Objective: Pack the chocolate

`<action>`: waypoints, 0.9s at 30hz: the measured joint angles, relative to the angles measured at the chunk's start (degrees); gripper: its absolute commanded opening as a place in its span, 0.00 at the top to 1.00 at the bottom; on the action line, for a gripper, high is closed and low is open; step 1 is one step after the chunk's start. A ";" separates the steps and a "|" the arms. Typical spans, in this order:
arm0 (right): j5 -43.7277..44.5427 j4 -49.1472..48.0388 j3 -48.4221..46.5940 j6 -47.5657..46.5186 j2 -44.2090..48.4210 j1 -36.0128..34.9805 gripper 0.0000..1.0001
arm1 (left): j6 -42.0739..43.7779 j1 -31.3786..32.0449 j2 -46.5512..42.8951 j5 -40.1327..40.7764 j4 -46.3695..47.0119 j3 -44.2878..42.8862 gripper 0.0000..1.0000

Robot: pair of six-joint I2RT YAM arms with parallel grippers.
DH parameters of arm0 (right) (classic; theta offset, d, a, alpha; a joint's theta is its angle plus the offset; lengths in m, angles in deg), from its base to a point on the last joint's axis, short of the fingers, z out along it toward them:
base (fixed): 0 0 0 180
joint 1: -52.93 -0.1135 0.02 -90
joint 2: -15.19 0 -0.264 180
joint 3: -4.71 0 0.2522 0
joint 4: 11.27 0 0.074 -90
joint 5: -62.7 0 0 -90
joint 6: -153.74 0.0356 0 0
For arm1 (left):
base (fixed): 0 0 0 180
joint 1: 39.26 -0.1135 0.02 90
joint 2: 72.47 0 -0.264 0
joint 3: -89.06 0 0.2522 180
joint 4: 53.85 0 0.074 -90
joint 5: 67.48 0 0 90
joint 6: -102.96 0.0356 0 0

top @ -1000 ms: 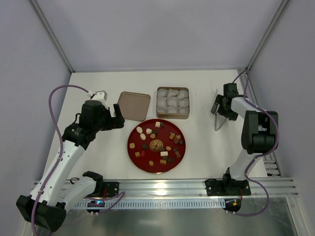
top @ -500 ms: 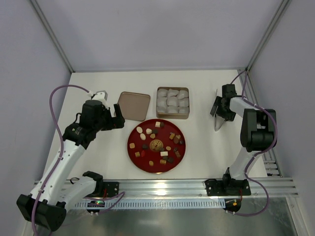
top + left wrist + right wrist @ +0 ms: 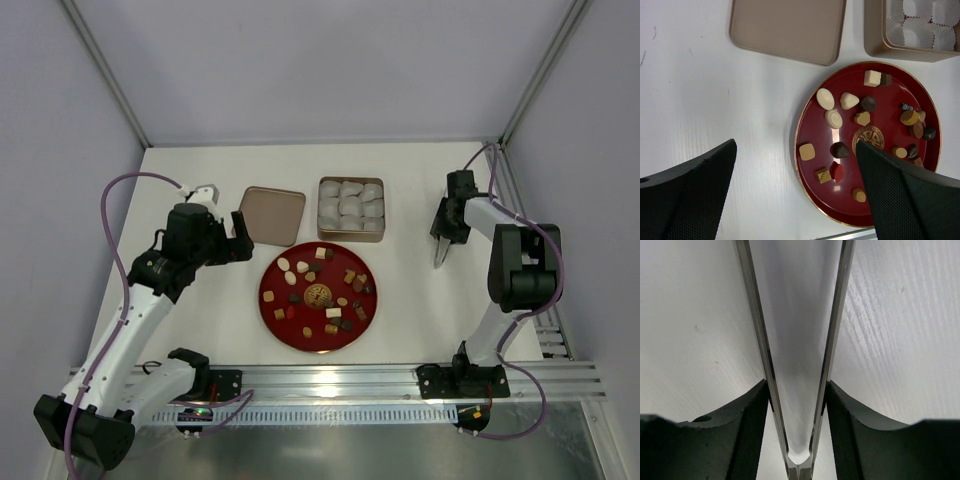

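Presently chocolate dots the plate; left gripper gapes empty, right gripper clasps tongs.

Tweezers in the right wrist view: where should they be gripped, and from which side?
From above, one finger outside each leg, just ahead of the joined end, where the right gripper sits. The tweezers lie on the table with legs spreading away, so squeezing there should close the tips.

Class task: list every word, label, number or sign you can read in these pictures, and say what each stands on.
No readable words or numbers anywhere.
Only sign: a round gold emblem at the centre of the red plate, too small to read.
Tin, lid and tongs show no marking.
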 measured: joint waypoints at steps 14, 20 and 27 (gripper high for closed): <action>-0.50 5.29 -3.63 -0.13 12.37 -7.67 0.51 | 0.00 0.00 0.26 0.02 -0.04 0.00 0.00; -0.68 7.96 -3.74 -0.13 15.91 -8.74 0.52 | 0.00 0.00 0.26 0.02 -0.04 0.00 0.00; -0.76 10.82 -3.78 0.00 20.94 -12.63 0.57 | 0.00 0.00 0.26 0.02 -0.07 0.00 0.00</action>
